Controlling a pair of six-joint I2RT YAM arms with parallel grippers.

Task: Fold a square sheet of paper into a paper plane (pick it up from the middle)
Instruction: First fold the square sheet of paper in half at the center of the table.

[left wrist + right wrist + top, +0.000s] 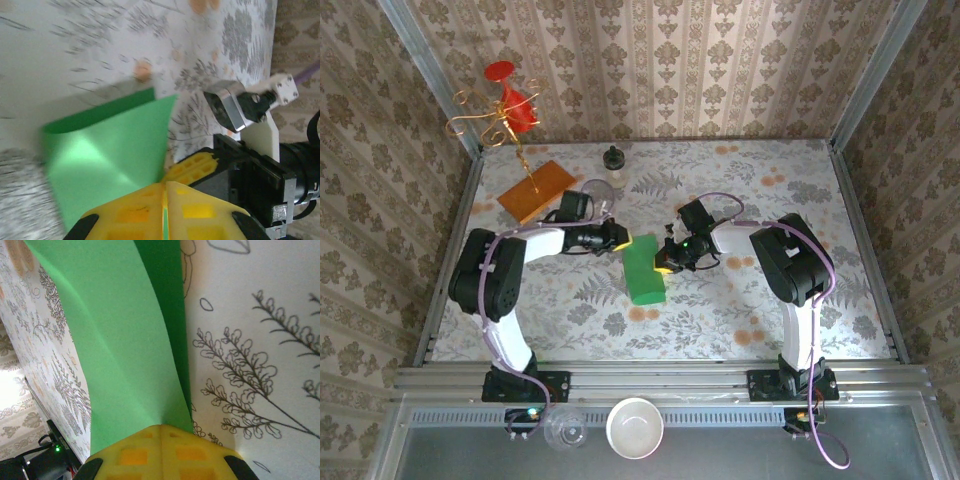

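On my overhead feed, at the far left of the table [720, 320], an orange-brown board [536, 190] lies flat, with a small bottle [613, 165] just to its right. In front of them the left gripper [623, 240] reaches in towards the middle. Its wrist camera shows me the yellow fingers [125, 215] nearly together, with a thin green line of paper showing between them. The green sheet of paper [644, 270] is at the centre of the table between the two arms, folded over on itself into a narrower shape. From the left wrist it bows open like a loose loop with a shadow beneath it. I cannot tell whether its lower edge touches the tablecloth. Just right of it, the right gripper [665, 263] comes in from the other side and meets the sheet's right edge. On its own camera the jaws are clamped tight on the paper, which fans away from the fingertips, a lighter face on the left and a darker strip on the right
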